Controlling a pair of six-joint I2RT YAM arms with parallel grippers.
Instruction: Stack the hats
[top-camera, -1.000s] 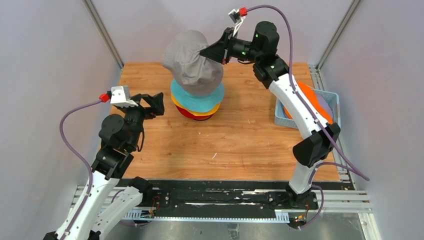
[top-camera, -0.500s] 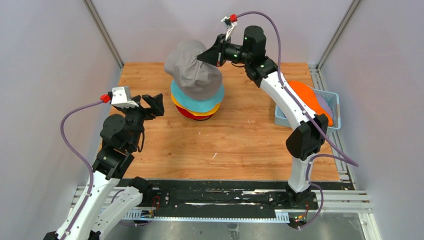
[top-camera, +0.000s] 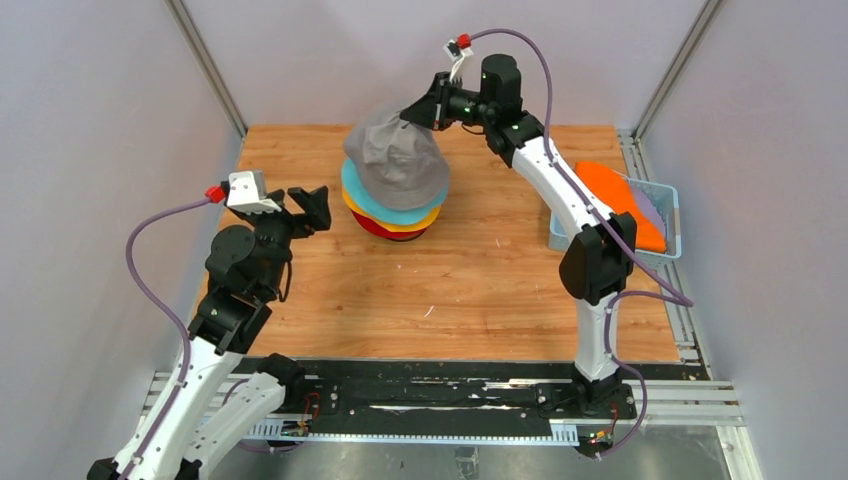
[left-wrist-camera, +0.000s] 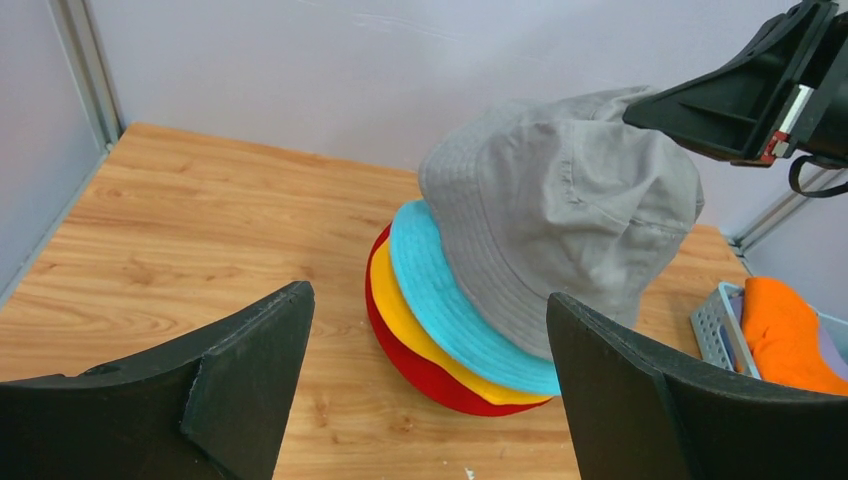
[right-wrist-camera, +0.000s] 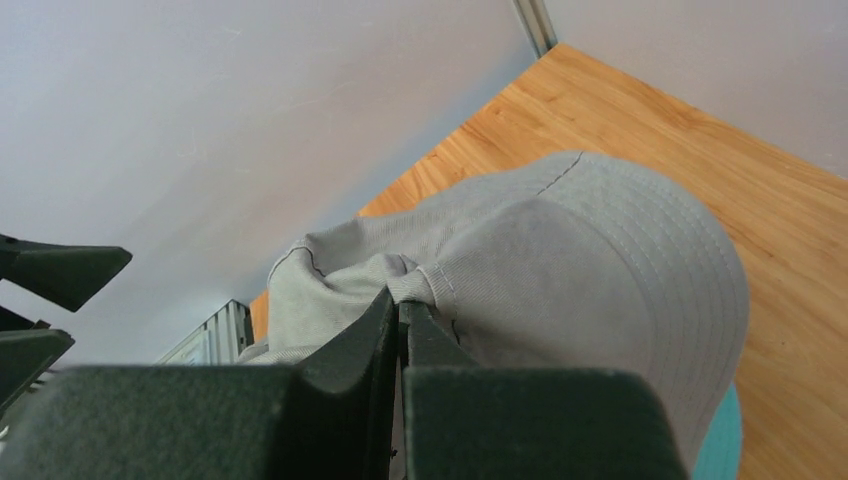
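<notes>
1. In the left wrist view, the left hand (left-wrist-camera: 428, 297) is seen with its fingers spread wide and nothing between them, above the worktop (left-wrist-camera: 200, 230). Ahead of it a stack is seen: the red hat (left-wrist-camera: 420, 375) at the bottom, the yellow hat (left-wrist-camera: 400, 310) on it, and the teal hat (left-wrist-camera: 440, 290) above. The grey hat (left-wrist-camera: 560, 210) is held tilted over the teal one by the right hand (left-wrist-camera: 635, 118).
2. In the top view, the grey hat is shown covering most of the stack at the worktop's far middle. The orange hat (top-camera: 615, 205) is seen lying in the basket (top-camera: 668, 192) at the right edge, with the lavender hat (top-camera: 652, 205) partly hidden beneath it.
3. In the right wrist view, the right hand's fingers (right-wrist-camera: 350, 350) are seen pressed together on a fold of the grey hat's fabric.
</notes>
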